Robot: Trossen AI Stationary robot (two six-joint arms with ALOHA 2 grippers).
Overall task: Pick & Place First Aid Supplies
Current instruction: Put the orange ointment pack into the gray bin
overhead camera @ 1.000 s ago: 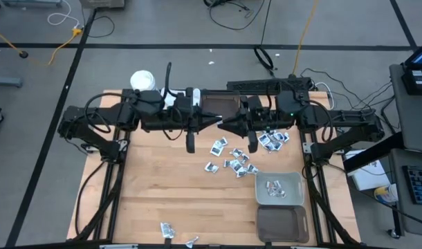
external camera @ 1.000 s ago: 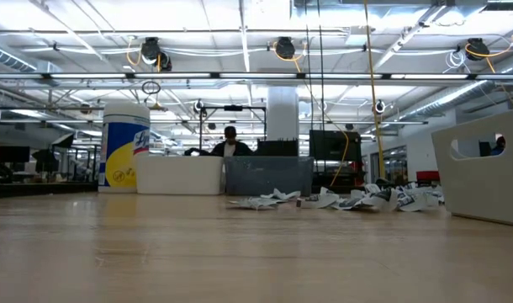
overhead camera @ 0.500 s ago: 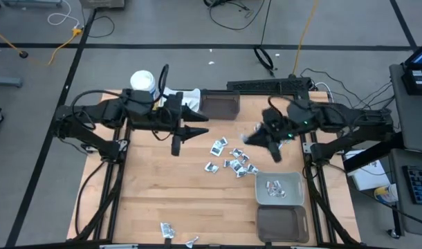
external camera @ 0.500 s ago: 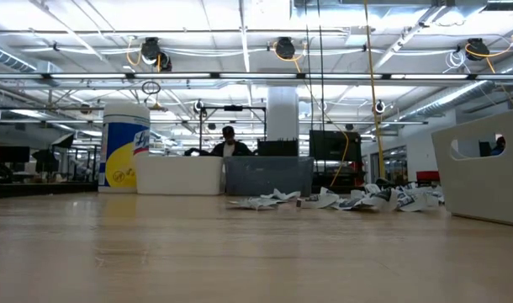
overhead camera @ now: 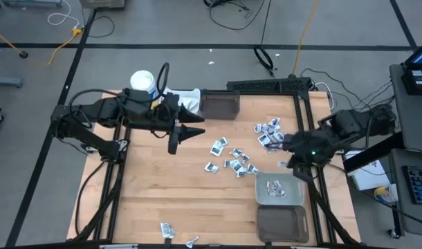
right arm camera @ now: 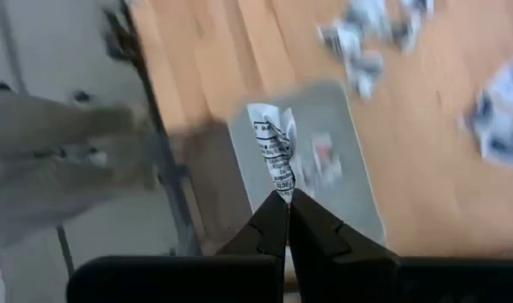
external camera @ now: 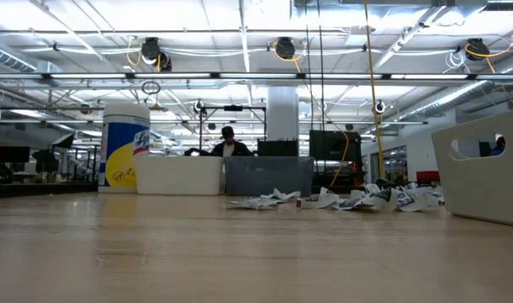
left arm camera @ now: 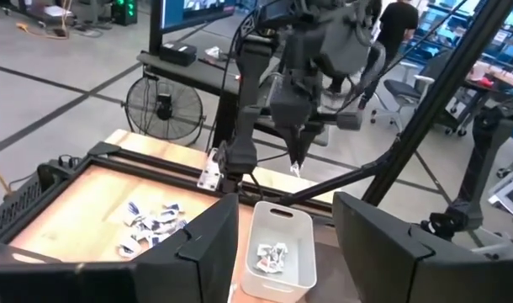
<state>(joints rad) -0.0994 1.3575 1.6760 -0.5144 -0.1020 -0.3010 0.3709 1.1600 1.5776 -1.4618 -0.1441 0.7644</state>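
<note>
Wooden table [overhead camera: 162,194], a few packets at its lower left.
Right gripper [right arm camera: 285,199] pinches a printed packet [right arm camera: 274,156], text unreadable, above the grey bin [overhead camera: 280,188]; left gripper [overhead camera: 194,131] looks spread.

Hardly any legible text. Dark printed lines and a small boxed mark on the white packet [right arm camera: 274,156] pinched at the centre of the right wrist view, too small and blurred to read. Blue lettering on a yellow label on the white canister [external camera: 125,148] at the left of the low view, script-like, not decipherable as a word. Dark or blue print on the scattered packets [overhead camera: 230,158] at the middle of the high view, unreadable. No numbers or signs readable elsewhere.
</note>
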